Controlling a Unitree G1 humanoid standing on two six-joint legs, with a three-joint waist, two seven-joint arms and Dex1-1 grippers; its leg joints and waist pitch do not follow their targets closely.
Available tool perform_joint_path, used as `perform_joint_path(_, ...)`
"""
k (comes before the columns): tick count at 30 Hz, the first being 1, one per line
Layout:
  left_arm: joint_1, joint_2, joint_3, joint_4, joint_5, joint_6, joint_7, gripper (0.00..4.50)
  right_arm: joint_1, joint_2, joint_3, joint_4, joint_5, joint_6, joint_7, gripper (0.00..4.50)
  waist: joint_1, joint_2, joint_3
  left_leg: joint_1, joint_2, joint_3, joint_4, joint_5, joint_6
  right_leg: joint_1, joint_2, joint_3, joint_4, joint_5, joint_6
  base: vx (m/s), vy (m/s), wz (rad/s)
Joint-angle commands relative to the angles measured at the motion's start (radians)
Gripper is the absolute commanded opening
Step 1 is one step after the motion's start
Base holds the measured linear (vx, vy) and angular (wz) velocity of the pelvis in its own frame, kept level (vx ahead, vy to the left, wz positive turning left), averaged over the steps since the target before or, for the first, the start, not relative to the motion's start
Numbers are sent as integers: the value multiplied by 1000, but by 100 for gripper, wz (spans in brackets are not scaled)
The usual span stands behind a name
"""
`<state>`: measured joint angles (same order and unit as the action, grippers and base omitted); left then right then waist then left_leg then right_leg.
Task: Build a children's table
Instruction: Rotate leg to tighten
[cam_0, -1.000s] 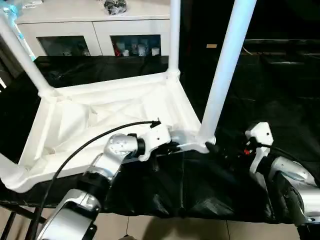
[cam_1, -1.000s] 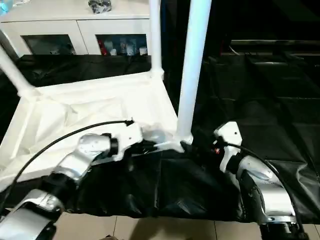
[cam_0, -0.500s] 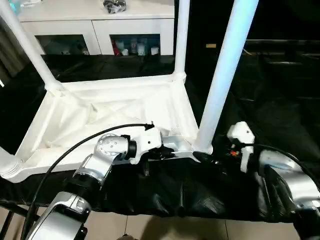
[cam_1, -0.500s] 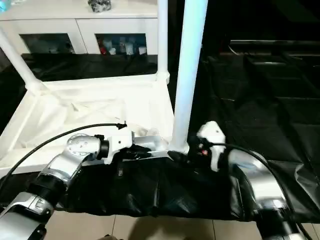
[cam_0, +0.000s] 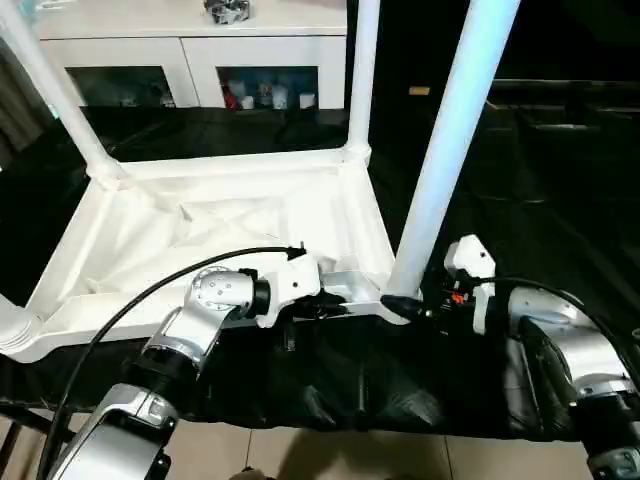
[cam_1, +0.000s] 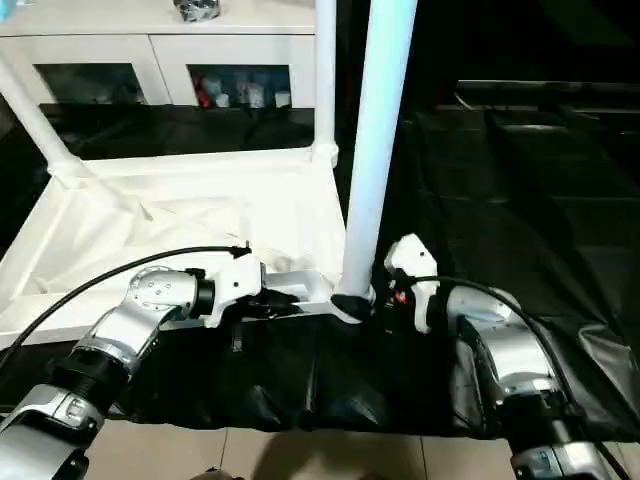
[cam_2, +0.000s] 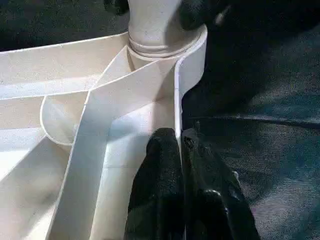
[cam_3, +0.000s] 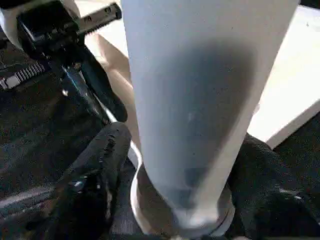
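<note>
Upturned tabletop (cam_0: 230, 225) w/ legs up in at least 3 corners; left gripper (cam_2: 178, 145) pinches near rim shut; right gripper (cam_3: 175, 190), jaws half-open, straddles nearest leg (cam_0: 450, 150) at socket, grip unconfirmed.

Both silver forearms are extended forward and angled inward. The left gripper (cam_2: 177, 145) is seen with its jaws pinched on the tabletop's rim (cam_2: 176, 100). The right gripper (cam_3: 175, 165) is positioned with its black fingers (cam_3: 100, 165) straddling the leg's base (cam_3: 200, 150).
</note>
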<state>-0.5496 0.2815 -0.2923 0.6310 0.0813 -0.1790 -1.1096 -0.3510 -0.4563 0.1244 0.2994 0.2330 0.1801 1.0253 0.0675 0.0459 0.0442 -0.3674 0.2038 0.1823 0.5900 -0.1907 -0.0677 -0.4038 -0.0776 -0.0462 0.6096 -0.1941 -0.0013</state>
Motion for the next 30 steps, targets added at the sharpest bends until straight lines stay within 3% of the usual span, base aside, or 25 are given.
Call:
perform_joint_path(1, 19, 2, -9, -12, -18, -4, -17, 0, -10, 4, 5, 14, 4, -17, 14, 268, 3, -24, -63, 2, 21, -2, -57, -129, 79, 56, -53, 33, -67, -126, -229, 0, 0, 0)
perform_joint_path(2, 20, 3, -10, -14, -18, -3, -19, 0, -10, 5, 5, 14, 4, -18, 15, 263, 2, -18, -63, 3, 21, -2, -57, -132, 76, 54, -53, 33, -68, -122, -231, 0, 0, 0)
perform_joint_path(4, 21, 3, -12, -15, -18, -2, -21, 0, -10, 8, 4, 13, 4, -18, 15, 245, 2, -21, -64, 3, 21, -2, -57, -130, 75, 56, -52, 32, -65, -105, -239, 0, 0, 0)
perform_joint_path(5, 20, 3, -12, -14, -17, -2, -21, 0, -10, 12, 6, 15, 3, -19, 13, 245, 2, -16, -65, 3, 20, -3, -56, -128, 76, 56, -52, 32, -64, -98, -242, 0, 0, 0)
perform_joint_path(6, 18, 2, -12, -12, -16, -2, -18, 0, -10, 16, 7, 17, 2, -20, 11, 223, 1, -18, -65, 3, 20, -2, -55, -128, 78, 56, -51, 32, -64, -89, -244, 0, 0, 0)
perform_joint_path(9, 2, -12, -7, 16, 8, 16, 47, 0, -5, 57, 11, 44, -32, 2, -84, 214, -1, -18, -63, 2, 19, -3, -57, -129, 74, 56, -51, 31, -65, -92, -246, 0, 0, 0)
perform_joint_path(11, -22, -39, -9, 49, 44, 45, 130, 0, -1, 115, 6, 79, -79, -1, -222, 195, -7, -21, -61, 2, 17, -3, -60, -148, 61, 55, -52, 31, -71, -142, -234, 0, 0, 0)
perform_joint_path(13, -29, -50, -10, 57, 53, 53, 156, 0, -1, 134, 3, 90, -91, 4, -268, 193, -11, -19, -57, 6, 17, -5, -64, -178, 37, 52, -54, 31, -79, -221, -213, 0, 0, 0)
perform_joint_path(17, -80, -152, -8, 102, 73, 115, 291, 0, -44, 282, -30, 197, -117, 36, -526, 191, -27, -11, -51, 15, 14, -10, -75, -275, -11, 46, -53, 33, -91, -345, -179, 0, 0, 0)
perform_joint_path(18, -80, -152, -8, 102, 73, 115, 291, 0, -44, 282, -30, 197, -117, 36, -526, 191, -34, -17, -51, 16, 13, -12, -76, -292, -18, 46, -51, 33, -95, -360, -170, 0, 0, 0)
perform_joint_path(19, -102, -185, -9, 123, 82, 128, 341, 0, -79, 331, -37, 249, -127, 33, -605, 191, -33, 1, -52, 22, 13, -14, -76, -304, -21, 43, -52, 35, -94, -354, -173, 0, 0, 0)
perform_joint_path(21, -122, -212, -9, 145, 88, 136, 384, 0, -117, 372, -38, 301, -144, 19, -670, 191, -40, -9, -52, 19, 9, -14, -76, -319, -22, 44, -50, 33, -97, -357, -173, 0, 0, 0)
perform_joint_path(22, -136, -232, -12, 161, 94, 140, 409, 0, -150, 404, -38, 340, -154, 3, -711, 191, -42, -8, -53, 20, 8, -13, -75, -318, -23, 43, -51, 35, -97, -355, -176, 0, 0, 0)
perform_joint_path(23, -147, -245, -14, 172, 99, 139, 428, 0, -174, 429, -39, 365, -154, -9, -727, 191, -43, 0, -54, 20, 8, -15, -75, -319, -25, 43, -52, 35, -96, -352, -179, 0, 0, 0)
perform_joint_path(26, -158, -257, -17, 183, 107, 113, 431, 0, -218, 469, -32, 393, -163, -49, -718, 191, -42, -5, -59, 14, 10, -13, -72, -277, -5, 51, -50, 35, -90, -239, -202, 0, 0, 0)
perform_joint_path(27, -154, -251, -20, 180, 108, 91, 414, 0, -224, 470, -29, 396, -170, -70, -700, 226, -41, -11, -61, 12, 10, -12, -70, -252, 7, 54, -50, 35, -86, -193, -213, 0, 0, 0)
perform_joint_path(28, -146, -241, -21, 172, 105, 86, 395, 0, -221, 465, -31, 389, -166, -79, -684, 247, -39, -8, -63, 10, 10, -11, -68, -225, 17, 58, -50, 35, -80, -151, -225, 0, 0, 0)
perform_joint_path(30, -116, -206, -25, 141, 88, 48, 329, 0, -197, 438, -46, 361, -141, -102, -628, 261, -37, -16, -63, 6, 10, -10, -68, -213, 35, 61, -52, 34, -80, -146, -229, 0, 0, 0)
